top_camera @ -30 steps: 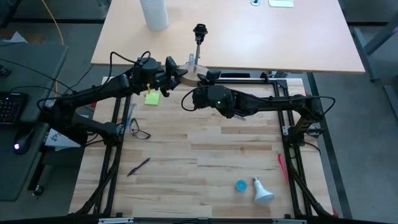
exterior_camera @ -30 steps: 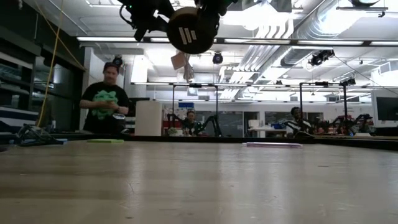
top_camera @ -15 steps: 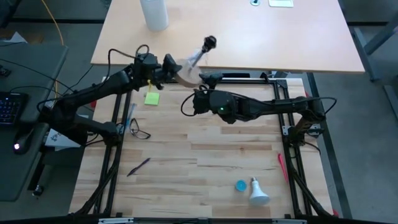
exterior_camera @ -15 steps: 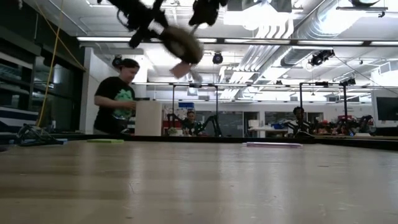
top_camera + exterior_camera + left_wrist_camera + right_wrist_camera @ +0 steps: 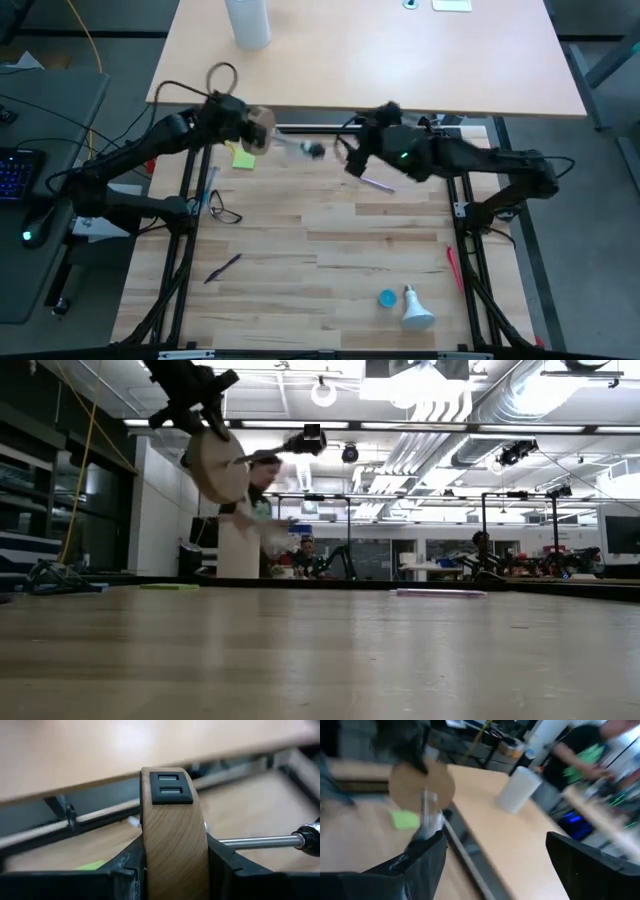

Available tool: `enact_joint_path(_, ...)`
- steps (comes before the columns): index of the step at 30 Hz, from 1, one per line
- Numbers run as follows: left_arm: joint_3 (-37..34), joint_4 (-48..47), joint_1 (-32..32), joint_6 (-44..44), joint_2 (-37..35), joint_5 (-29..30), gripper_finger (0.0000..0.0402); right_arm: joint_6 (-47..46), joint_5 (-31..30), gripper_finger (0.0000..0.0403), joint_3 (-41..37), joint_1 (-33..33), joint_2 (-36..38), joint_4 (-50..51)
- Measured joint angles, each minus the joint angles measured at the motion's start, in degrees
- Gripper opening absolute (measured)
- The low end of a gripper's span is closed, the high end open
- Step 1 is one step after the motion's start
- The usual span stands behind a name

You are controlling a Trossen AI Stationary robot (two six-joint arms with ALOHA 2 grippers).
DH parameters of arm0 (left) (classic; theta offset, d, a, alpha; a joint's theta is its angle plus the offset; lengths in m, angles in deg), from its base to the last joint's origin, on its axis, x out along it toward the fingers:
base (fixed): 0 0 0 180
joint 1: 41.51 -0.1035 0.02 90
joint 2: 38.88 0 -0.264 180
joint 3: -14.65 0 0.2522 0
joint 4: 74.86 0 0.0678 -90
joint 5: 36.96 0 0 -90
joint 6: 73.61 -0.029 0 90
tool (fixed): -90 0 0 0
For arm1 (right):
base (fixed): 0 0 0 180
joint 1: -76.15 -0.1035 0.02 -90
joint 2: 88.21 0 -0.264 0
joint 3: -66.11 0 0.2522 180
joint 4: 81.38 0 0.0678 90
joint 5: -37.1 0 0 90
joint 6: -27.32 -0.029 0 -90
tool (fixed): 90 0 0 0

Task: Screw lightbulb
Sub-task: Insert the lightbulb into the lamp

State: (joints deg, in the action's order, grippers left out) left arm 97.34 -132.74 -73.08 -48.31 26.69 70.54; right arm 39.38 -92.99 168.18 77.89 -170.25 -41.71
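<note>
The task is barely begun — the left tool [image 5: 250,128] grips the wooden socket base [image 5: 172,845] edge-on in the air, the right tool [image 5: 350,160] gapes wide and empty, and the bulb [image 5: 418,310] lies unscrewed at the counter's [image 5: 330,250] near edge.

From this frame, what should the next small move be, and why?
Probably the left gripper should turn the round wooden disc base with black socket upright and set it on the slatted wooden table: it holds the disc on edge, stem sideways. The right gripper is open and empty, and the white frosted lightbulb lies untouched at the near edge.
</note>
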Motion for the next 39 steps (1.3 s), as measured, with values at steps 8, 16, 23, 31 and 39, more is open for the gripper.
enact_joint_path(8, 4.6, 2.3, 6.1, -8.1, -0.1, 3.8, 0.0120, -22.3, 17.4, 0.0332, 0.0, 8.8, 3.9, 4.1)
enact_joint_path(16, 18.3, 2.2, 6.6, -7.9, -0.2, -4.5, 0.0120, -18.4, 27.6, 0.0332, -0.1, 16.2, 3.3, 9.7)
enact_joint_path(23, 23.5, 5.5, 6.5, -7.1, -0.1, -5.1, 0.0120, -18.0, 39.5, 0.0284, -0.1, 20.0, -1.3, 4.5)
enact_joint_path(31, 23.9, 7.8, 4.4, -5.5, -0.1, 2.4, 0.0120, -18.0, 46.0, 0.0021, -0.1, 13.7, -6.8, -2.9)
enact_joint_path(39, 23.9, 14.6, 3.8, 1.2, 0.0, -2.4, 0.0120, -21.8, 41.5, 0.0002, -0.1, 11.6, -13.3, -20.8)
